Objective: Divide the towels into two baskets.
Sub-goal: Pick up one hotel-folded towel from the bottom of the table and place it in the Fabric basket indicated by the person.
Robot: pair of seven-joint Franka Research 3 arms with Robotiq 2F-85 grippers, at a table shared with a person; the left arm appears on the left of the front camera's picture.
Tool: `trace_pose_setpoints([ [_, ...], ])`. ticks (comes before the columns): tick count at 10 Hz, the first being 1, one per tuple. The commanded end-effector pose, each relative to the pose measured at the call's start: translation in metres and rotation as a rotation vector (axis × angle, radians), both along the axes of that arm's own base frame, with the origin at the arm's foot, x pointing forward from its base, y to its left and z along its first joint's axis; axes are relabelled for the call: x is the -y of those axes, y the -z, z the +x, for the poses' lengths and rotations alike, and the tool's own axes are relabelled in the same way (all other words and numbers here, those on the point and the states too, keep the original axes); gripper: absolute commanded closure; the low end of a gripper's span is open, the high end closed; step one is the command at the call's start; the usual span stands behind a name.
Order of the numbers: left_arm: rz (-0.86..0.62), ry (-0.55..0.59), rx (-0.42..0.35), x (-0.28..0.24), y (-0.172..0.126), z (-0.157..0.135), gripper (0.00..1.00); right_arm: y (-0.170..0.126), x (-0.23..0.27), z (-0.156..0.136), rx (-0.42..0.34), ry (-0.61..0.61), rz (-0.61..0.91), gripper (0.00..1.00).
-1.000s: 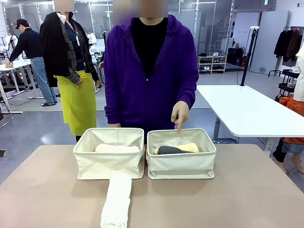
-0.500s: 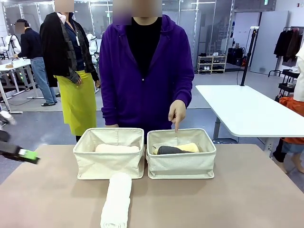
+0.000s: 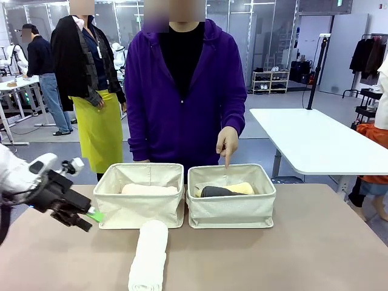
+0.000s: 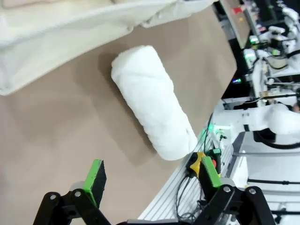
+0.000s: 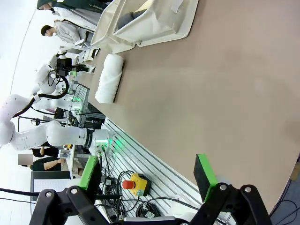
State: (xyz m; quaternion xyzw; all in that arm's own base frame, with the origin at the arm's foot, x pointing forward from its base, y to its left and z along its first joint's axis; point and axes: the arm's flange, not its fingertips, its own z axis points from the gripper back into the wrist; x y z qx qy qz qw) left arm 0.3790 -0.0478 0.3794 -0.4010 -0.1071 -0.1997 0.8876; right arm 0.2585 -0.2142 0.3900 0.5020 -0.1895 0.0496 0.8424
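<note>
the white towel (image 3: 148,257) lies rolled on the bare table (image 3: 315,242), just in front of the left basket (image 3: 139,195) and in line with its front wall, so it is the one roll not yet sorted. inside the left basket lies a single pale peach-cream towel (image 3: 148,189); the right basket (image 3: 230,195), touching the left basket's side, holds a dark grey towel (image 3: 218,191) with a pale yellow towel (image 3: 242,188) beside it. with two rolls in the right basket and one in the left, the white towel most likely belongs in the left basket to even the split.

the person's hand (image 3: 227,144) hangs over the far rim of the right basket, forefinger pointing down into it, though what that gesture means for the white towel i cannot tell.

the left gripper (image 3: 91,215) hangs just off the left basket's outer side, low over the table, jaws spread wide and holding nothing; in its wrist view the white towel (image 4: 152,115) sits ahead of the green pads (image 4: 96,176), well placed for a reach. the right gripper (image 5: 147,176) is spread wide too and empty, well away from the left basket, likely waiting
</note>
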Motion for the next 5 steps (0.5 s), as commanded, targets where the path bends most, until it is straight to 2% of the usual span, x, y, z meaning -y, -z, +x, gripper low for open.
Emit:
trace_pose_setpoints([
  [1,0.058,-0.038,-0.077,0.04,0.008,-0.011,0.0,-0.004,-0.001,-0.002,0.01,0.01,0.014,0.0],
  [5,0.222,-0.239,-0.099,0.107,0.03,-0.019,0.0,-0.004,-0.001,-0.002,0.01,0.01,0.014,0.0],
])
